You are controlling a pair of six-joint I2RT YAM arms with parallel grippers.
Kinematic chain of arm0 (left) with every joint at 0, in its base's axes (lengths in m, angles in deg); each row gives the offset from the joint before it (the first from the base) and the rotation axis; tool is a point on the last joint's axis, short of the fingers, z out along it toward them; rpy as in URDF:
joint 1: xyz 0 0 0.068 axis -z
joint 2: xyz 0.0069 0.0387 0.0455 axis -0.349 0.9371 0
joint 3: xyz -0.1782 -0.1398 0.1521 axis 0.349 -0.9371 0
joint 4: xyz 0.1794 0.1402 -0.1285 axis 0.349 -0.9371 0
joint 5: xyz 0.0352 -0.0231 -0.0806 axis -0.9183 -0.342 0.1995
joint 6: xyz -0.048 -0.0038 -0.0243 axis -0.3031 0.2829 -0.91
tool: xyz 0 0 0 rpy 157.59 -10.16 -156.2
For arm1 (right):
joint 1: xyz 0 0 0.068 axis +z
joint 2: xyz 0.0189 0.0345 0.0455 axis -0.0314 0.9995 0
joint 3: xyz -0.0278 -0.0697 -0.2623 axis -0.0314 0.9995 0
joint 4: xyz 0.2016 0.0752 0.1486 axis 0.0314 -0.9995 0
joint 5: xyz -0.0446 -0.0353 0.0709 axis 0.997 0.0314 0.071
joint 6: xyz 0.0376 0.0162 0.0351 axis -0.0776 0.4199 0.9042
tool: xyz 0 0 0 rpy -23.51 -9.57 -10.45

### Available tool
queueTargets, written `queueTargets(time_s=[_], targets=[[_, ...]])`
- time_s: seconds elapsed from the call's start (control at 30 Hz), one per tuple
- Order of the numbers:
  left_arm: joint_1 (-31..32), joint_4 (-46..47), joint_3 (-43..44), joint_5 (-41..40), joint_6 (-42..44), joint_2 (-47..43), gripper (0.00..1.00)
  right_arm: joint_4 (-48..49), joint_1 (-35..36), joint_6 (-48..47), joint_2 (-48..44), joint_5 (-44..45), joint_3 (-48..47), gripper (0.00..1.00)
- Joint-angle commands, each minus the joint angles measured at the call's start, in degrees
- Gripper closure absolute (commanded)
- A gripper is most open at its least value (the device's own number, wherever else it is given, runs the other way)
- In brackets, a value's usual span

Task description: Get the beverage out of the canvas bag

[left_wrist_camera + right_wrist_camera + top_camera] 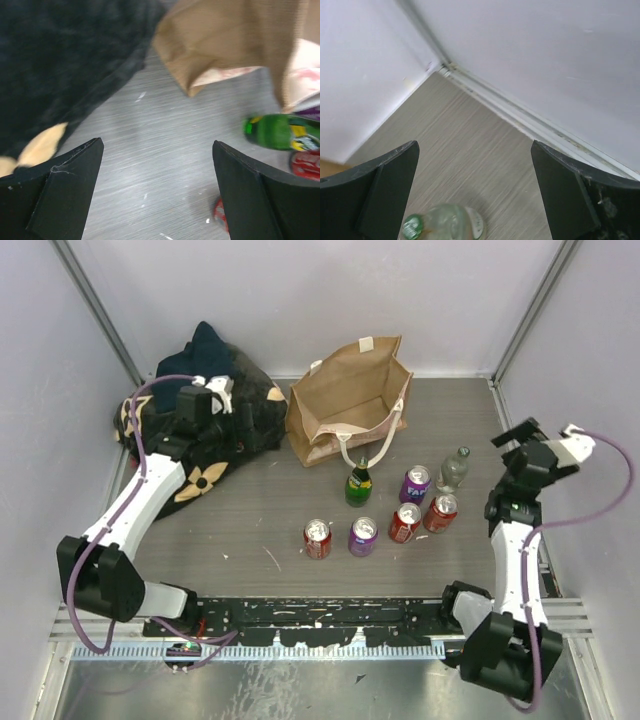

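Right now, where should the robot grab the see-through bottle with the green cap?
Probably around the body of the clear bottle, just under its shoulder, coming from the right. It stands upright. A red can crowds its near side and a purple can its left, while its right side is bare, and the open right pincer is the nearer one.

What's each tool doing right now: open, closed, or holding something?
Left tool: open, holding nothing.
Right tool: open, holding nothing.

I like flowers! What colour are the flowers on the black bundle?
Tan flower marks on the black bundle; clearest in the top external view.
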Motion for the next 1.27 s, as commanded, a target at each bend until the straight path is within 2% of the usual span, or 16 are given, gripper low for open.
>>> queueTargets(time_s=[0.0,0.3,0.77,1.23], targets=[[-1.9,-4.9,-1.0,-9.0,1.6,-4.7,0.02,2.3,-7.0,9.0,-5.3,-1.6,3.3,0.0],[-2.0,-9.2,-4.5,-18.1,3.6,-11.2,0.02,3.5,-7.9,11.3,-10.8,2.7,8.7,0.0],[-2.0,-7.8,-9.1,-20.5,1.9,-17.6,0.02,2.8,-7.9,10.5,-11.2,3.4,8.7,0.0],[-2.1,-6.5,-10.9,-21.3,1.9,-19.2,0.02,2.5,-8.0,9.7,-11.3,2.5,8.2,0.0]])
